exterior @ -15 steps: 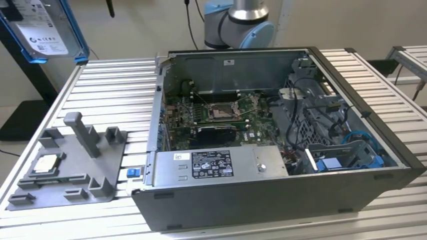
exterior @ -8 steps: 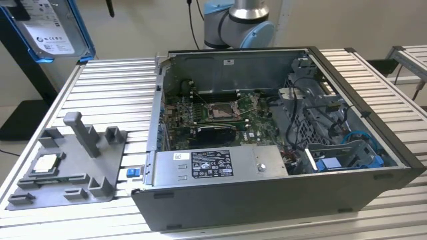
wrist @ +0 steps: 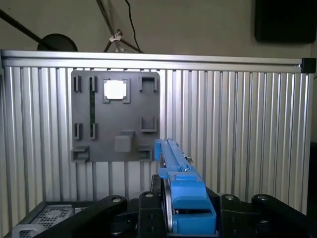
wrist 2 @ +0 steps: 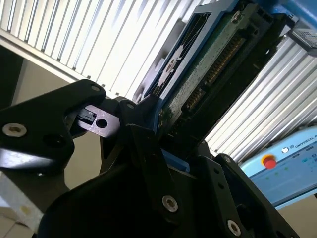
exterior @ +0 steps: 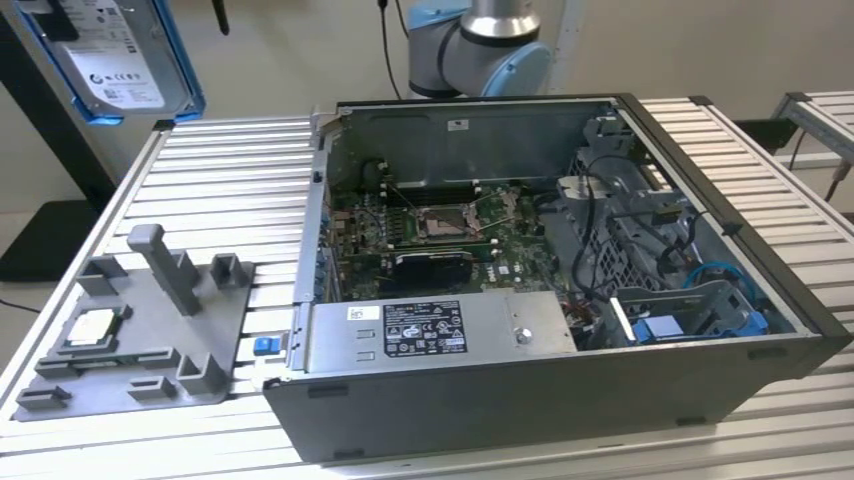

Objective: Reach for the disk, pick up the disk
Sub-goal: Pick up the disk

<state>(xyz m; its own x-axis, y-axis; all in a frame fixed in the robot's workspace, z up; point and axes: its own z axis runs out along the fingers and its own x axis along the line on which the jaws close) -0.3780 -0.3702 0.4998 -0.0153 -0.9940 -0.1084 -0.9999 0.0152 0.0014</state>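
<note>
One broad desk (exterior: 227, 170) of ribbed aluminium slats carries everything. On it, toward the exterior view's right, stands the biggest item: an open computer case (exterior: 534, 400) with its side panel off, so that the motherboard (exterior: 427, 225) and a labelled power supply (exterior: 441, 330) show inside. A blue bracket (exterior: 721, 305) sits in the bay at the case's corner nearest the exterior view's right. Behind the case rises the arm (exterior: 481, 50), with grey and pale blue joints.

A grey fixture plate (exterior: 147, 330) with raised posts and pockets lies flat on the desk at the exterior view's left, apart from the case. The first wrist view sees that plate (wrist: 115, 119) face on.

The disk (exterior: 120, 55) hangs high at the exterior view's left, raised clear of the desk, its white label facing the camera and its bright blue frame around it. In the second wrist view the disk (wrist 2: 213, 69) shows its circuit-board side and connector row. In the first wrist view the disk (wrist: 181, 198) appears edge-on.

The end effector (wrist 2: 158, 129) is clenched on the disk, its black fingers pressing the disk's flat faces from both sides (the drive juts out past the fingertips).

A small square silver chip (exterior: 91, 328) rests in a pocket of the plate. A tiny blue tab (exterior: 267, 345) sits beside the case's near corner.
</note>
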